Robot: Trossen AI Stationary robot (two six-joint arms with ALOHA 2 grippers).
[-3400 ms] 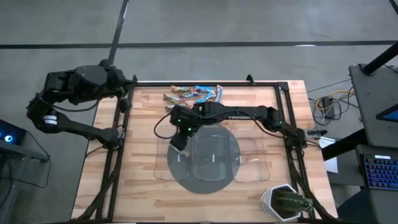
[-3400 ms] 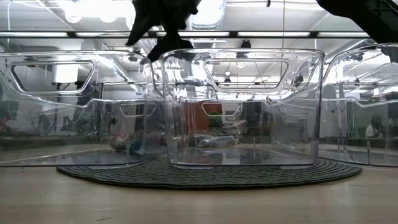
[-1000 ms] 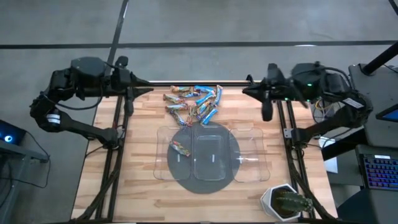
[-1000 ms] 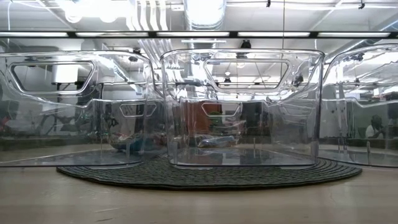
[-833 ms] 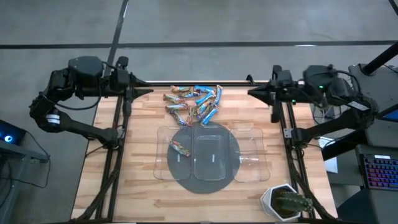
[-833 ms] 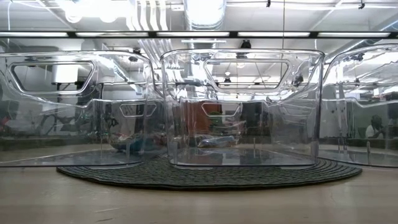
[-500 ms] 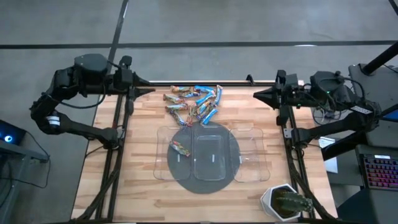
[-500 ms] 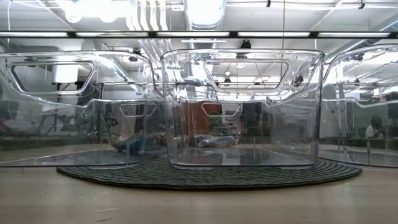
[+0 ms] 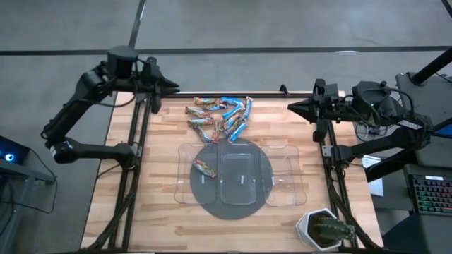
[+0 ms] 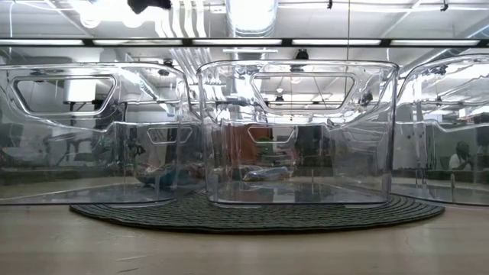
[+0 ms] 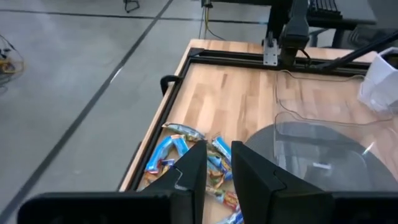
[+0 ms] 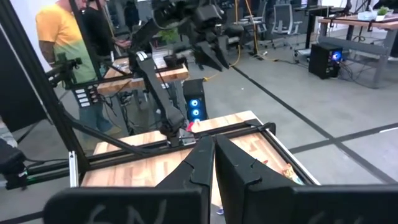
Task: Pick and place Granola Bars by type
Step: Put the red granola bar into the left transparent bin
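Wooden table (image 9: 296,137): bars (image 9: 220,116) are piled; left gripper (image 9: 167,88) is slightly parted, right gripper (image 9: 295,106) closed, both empty.

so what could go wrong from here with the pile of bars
The Granola Bars lie heaped and overlapping at the table's far edge, so the left pincer, poised beside the pile, may lift two at once or nudge some off. The clear trays are hard to see, and one bar already sits in the left tray.
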